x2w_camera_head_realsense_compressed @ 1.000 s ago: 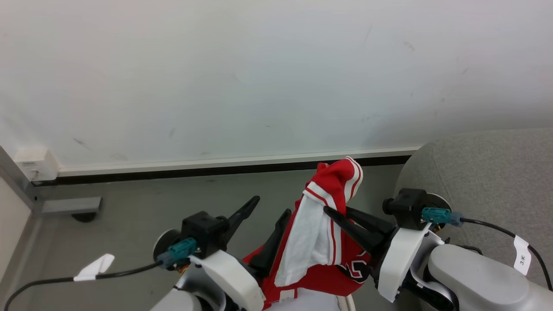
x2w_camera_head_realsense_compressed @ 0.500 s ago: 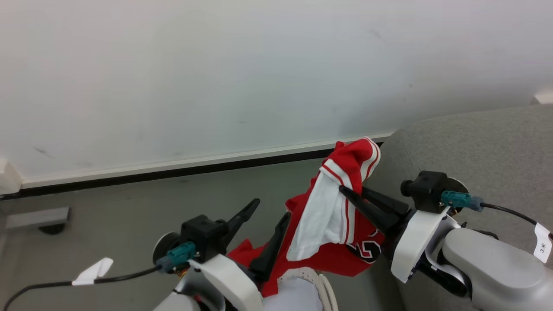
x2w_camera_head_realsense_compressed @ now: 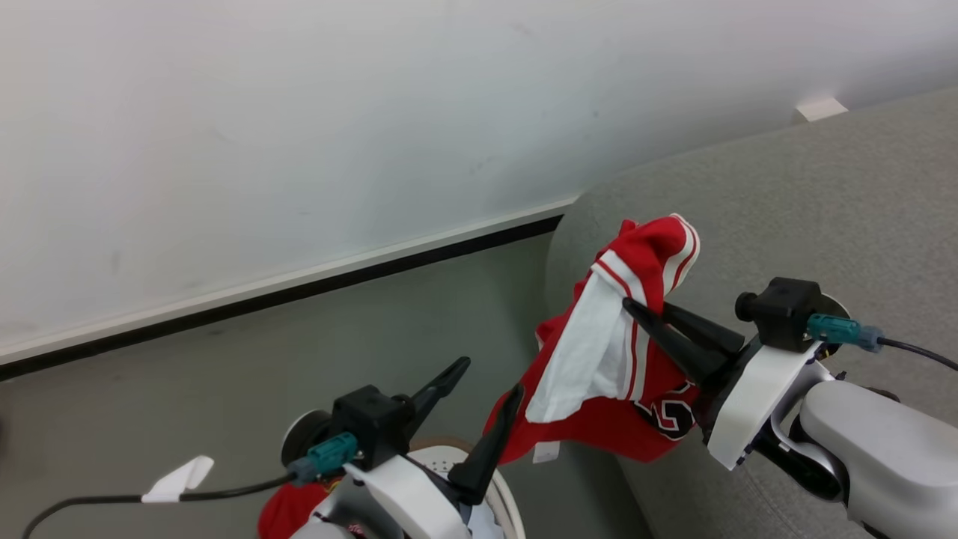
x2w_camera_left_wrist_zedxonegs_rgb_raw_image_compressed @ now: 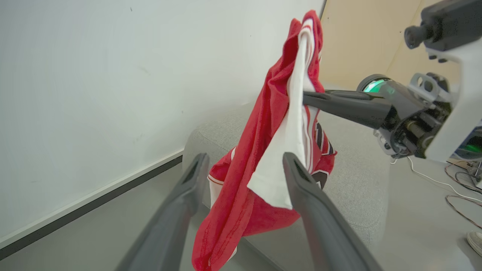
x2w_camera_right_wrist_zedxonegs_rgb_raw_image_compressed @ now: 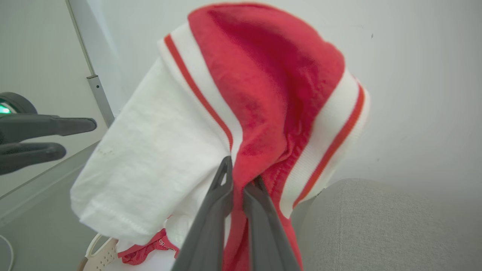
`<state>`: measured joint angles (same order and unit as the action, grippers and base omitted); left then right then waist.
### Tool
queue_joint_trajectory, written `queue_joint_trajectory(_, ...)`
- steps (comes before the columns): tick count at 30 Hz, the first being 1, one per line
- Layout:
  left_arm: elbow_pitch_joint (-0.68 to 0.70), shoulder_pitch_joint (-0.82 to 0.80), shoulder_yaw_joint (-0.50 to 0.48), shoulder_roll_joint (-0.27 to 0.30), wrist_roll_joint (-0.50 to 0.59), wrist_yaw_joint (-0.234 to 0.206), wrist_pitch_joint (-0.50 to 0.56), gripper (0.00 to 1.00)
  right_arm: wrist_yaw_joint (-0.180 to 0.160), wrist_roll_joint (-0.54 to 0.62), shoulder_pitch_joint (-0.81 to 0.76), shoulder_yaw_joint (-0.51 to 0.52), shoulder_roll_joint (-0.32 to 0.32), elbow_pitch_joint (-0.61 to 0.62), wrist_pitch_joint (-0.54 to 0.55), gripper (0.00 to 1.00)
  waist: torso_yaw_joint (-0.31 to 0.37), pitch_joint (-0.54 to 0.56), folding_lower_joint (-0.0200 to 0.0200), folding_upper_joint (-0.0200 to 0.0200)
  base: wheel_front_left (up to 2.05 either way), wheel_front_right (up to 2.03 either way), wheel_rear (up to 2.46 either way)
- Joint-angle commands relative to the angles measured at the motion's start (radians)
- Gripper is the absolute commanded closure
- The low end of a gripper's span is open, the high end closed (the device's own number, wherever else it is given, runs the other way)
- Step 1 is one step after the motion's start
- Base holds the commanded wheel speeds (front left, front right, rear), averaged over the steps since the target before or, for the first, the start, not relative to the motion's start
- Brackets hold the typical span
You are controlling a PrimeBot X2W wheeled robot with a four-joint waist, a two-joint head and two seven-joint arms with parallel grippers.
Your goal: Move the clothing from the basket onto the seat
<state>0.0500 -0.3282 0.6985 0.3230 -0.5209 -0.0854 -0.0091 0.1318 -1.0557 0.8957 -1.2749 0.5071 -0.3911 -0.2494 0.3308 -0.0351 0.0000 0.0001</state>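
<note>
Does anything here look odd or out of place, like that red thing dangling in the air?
Nothing looks damaged or spilled. The red garment hangs bunched in mid-air, pinched by the right gripper at the rounded end of the sofa, not yet laid on it. The left gripper stands open and empty.

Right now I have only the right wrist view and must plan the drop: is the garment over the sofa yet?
Observer: Partly. From the head view, the garment hangs from the right gripper at the sofa's end, its lower left over floor.
Operator: Is the left gripper in the way?
Observer: The left gripper is open and empty, low beside the garment's hem; touching or not, I cannot tell.
Operator: Which garment is it?
Observer: One with black-and-white lettering, showing next to the right gripper.
</note>
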Motion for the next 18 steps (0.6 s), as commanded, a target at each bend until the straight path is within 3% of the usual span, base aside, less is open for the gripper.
queue_joint_trajectory(1, 0.007, -0.005, 0.006, 0.000, 0.007, 0.003, 0.005, 0.00, -0.002, -0.008, 0.010, 0.011, 0.008, -0.002, -0.009, 1.00, 0.028, -0.017, 0.0000, -0.0001, 0.00, 0.00, 0.00)
queue_joint_trajectory(9, 0.037, -0.053, 0.029, 0.001, 0.028, 0.019, 0.025, 0.00, -0.002, 0.004, 0.036, 0.090, 0.032, -0.040, -0.015, 1.00, 0.015, -0.101, 0.0000, -0.0001, 0.00, 0.00, 0.00)
queue_joint_trajectory(18, 0.078, -0.189, 0.033, 0.016, 0.057, 0.071, 0.063, 0.00, -0.002, 0.072, 0.196, 0.298, 0.126, -0.154, -0.011, 1.00, -0.102, -0.317, 0.0000, -0.0001, 0.00, 0.00, 0.00)
